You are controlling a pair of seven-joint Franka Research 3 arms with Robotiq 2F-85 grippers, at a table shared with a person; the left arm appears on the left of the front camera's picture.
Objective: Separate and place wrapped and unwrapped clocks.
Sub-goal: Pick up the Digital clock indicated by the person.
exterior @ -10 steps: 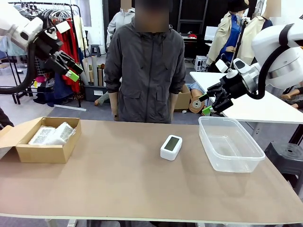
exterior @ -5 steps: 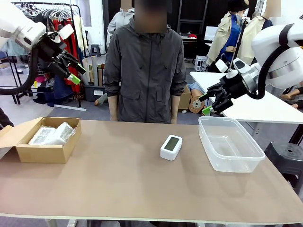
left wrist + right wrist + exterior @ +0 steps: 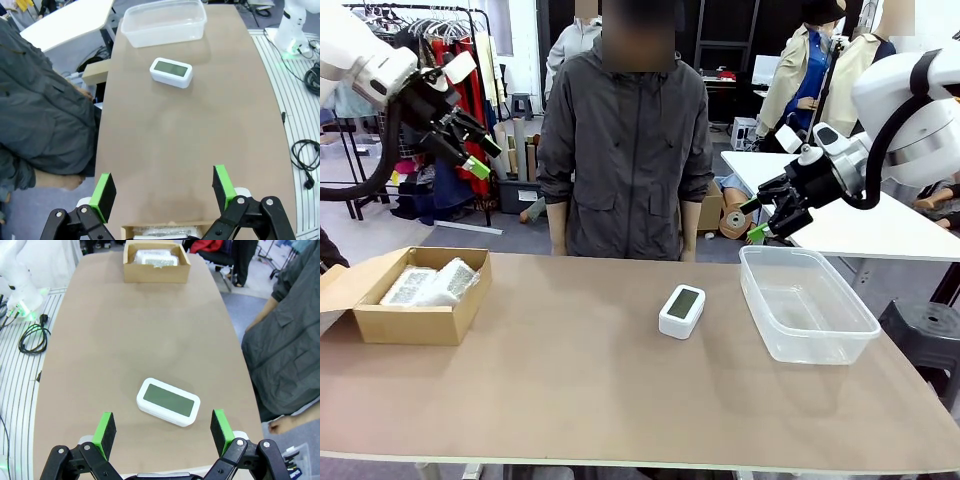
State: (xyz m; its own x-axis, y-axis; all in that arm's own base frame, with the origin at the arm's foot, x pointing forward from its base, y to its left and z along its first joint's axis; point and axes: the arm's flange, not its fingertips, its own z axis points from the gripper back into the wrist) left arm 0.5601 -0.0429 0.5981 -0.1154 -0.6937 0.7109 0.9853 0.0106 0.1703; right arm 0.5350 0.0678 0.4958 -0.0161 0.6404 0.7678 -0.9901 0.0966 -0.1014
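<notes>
The bare white clock (image 3: 681, 310) with a grey-green screen lies on the table's middle, also seen as the clock (image 3: 171, 72) and the clock (image 3: 168, 401). Two bubble-wrapped bundles (image 3: 430, 283) rest inside the brown cardboard box (image 3: 412, 318); the bundles (image 3: 156, 257) sit in the box (image 3: 156, 271) far off. My left gripper (image 3: 475, 155) hangs open high above the box, its fingers (image 3: 104, 191) spread wide. My right gripper (image 3: 754, 221) is open in the air above the clear plastic tub (image 3: 806, 303), fingers (image 3: 220, 424) apart.
A person in a dark jacket (image 3: 625, 140) stands at the far edge, arms at the sides. The tub (image 3: 164, 22) holds nothing. A white table (image 3: 840, 215) stands behind at the right, clothes racks at the left.
My left gripper has turned a little during the first half second, then held still. The right arm and the clocks have not moved.
</notes>
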